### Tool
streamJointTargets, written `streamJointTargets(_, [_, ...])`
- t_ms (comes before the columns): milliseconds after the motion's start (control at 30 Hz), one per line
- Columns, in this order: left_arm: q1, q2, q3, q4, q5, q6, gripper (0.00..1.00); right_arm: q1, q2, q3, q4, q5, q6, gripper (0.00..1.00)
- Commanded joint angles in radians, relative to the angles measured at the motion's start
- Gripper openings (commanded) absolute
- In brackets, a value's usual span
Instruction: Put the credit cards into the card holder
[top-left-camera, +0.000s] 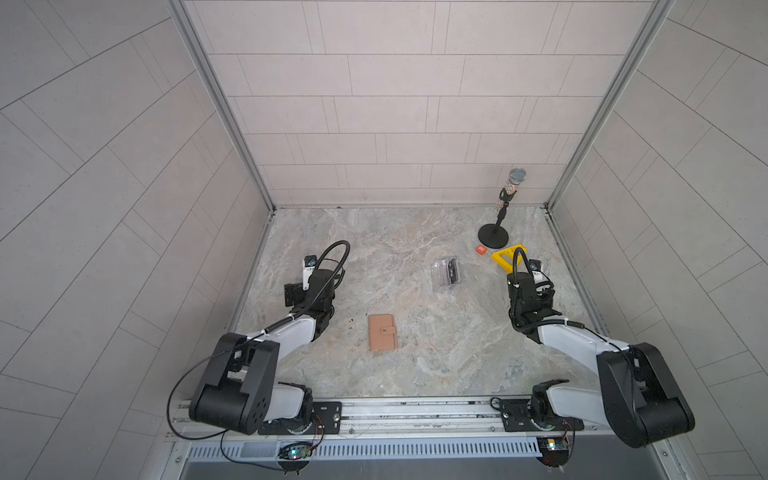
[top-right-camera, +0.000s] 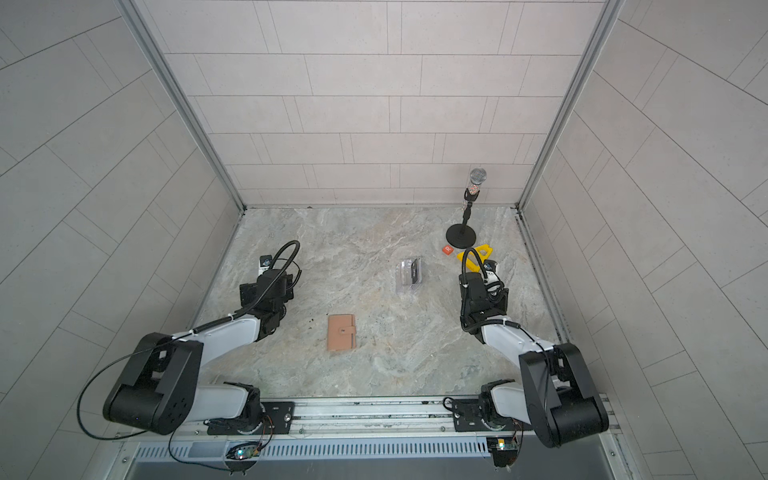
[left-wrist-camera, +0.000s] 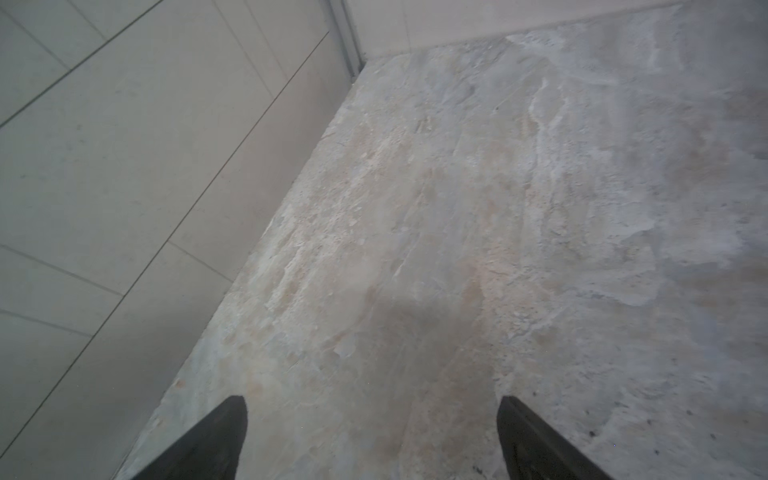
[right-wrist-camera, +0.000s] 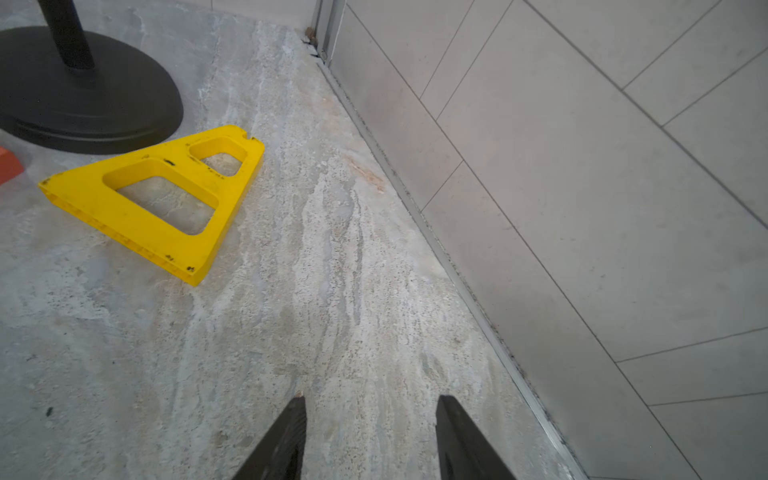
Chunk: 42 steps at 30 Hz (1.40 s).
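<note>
A tan card holder (top-left-camera: 383, 332) lies flat and folded shut on the marble table (top-left-camera: 415, 365), just toward seven o'clock of the table's middle, its snap tab lying across one edge. At about one o'clock from it, well apart, is a clear plastic box (top-left-camera: 438, 286) with dark flat shapes inside. These are probably the credit cards (top-left-camera: 450, 274), but they are too small and glary to count or be sure of.

No card lies loose on the table. By the look of it the whole job is left: open the holder, fetch the cards, slot them in.

At nine o'clock the left gripper (left-wrist-camera: 370, 403) hangs over bare table, jaws spread wide and empty. Near three o'clock the right gripper (right-wrist-camera: 372, 399) is parted less widely, also empty, beside a yellow triangular frame (right-wrist-camera: 158, 195). Past the frame are an orange tile (top-left-camera: 481, 249) and a microphone stand (top-left-camera: 493, 237).
</note>
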<state>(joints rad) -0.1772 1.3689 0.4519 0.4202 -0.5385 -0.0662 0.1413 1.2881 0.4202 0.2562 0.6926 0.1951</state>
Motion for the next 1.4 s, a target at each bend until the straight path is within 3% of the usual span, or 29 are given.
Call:
streamJointTargets(0, [0.06,0.015,-0.056,0.298,0.182,0.041,0.99,-0.038,0.014,-0.017,0.256,-0.123,-0.088,0.54])
streamJointTargets(167, [0.149,0.15,-0.165,0.654,0.32,0.008,1.0,-0.07,0.031,-0.14,0.594,-0.248,-0.14,0.57])
streamJointTargets(233, [0.153,0.242,-0.181,0.777,0.367,0.037,1.0,-0.081,0.036,-0.146,0.62,-0.312,-0.127,0.58])
streamJointTargets(367, [0.152,0.179,-0.106,0.535,0.379,0.031,1.0,-0.083,0.104,-0.162,0.702,-0.402,-0.119,0.61])
streamJointTargets(433, [0.153,0.221,-0.067,0.531,0.374,0.045,1.0,-0.084,0.201,-0.171,0.834,-0.418,-0.138,0.63])
streamJointTargets(500, [0.153,0.207,-0.05,0.476,0.375,0.04,1.0,-0.086,0.314,-0.167,0.971,-0.421,-0.143,0.71])
streamJointTargets(533, [0.152,0.212,-0.051,0.487,0.374,0.042,1.0,-0.086,0.312,-0.159,0.958,-0.436,-0.151,0.74])
streamJointTargets(633, [0.153,0.205,-0.065,0.504,0.372,0.042,1.0,-0.086,0.246,-0.063,0.67,-0.389,-0.119,0.84])
streamJointTargets(700, [0.152,0.213,-0.059,0.508,0.375,0.045,1.0,-0.085,0.259,-0.061,0.68,-0.397,-0.139,0.99])
streamJointTargets(767, [0.153,0.212,-0.061,0.508,0.399,0.053,1.0,-0.085,0.297,-0.086,0.794,-0.398,-0.145,1.0])
streamJointTargets(833, [0.152,0.211,-0.051,0.489,0.437,0.065,1.0,-0.083,0.27,-0.069,0.716,-0.397,-0.141,1.0])
streamJointTargets(933, [0.153,0.213,-0.052,0.491,0.436,0.064,1.0,-0.083,0.292,-0.084,0.783,-0.398,-0.15,1.0])
streamJointTargets(1367, [0.153,0.215,-0.05,0.491,0.432,0.062,1.0,-0.083,0.286,-0.079,0.761,-0.4,-0.15,1.0])
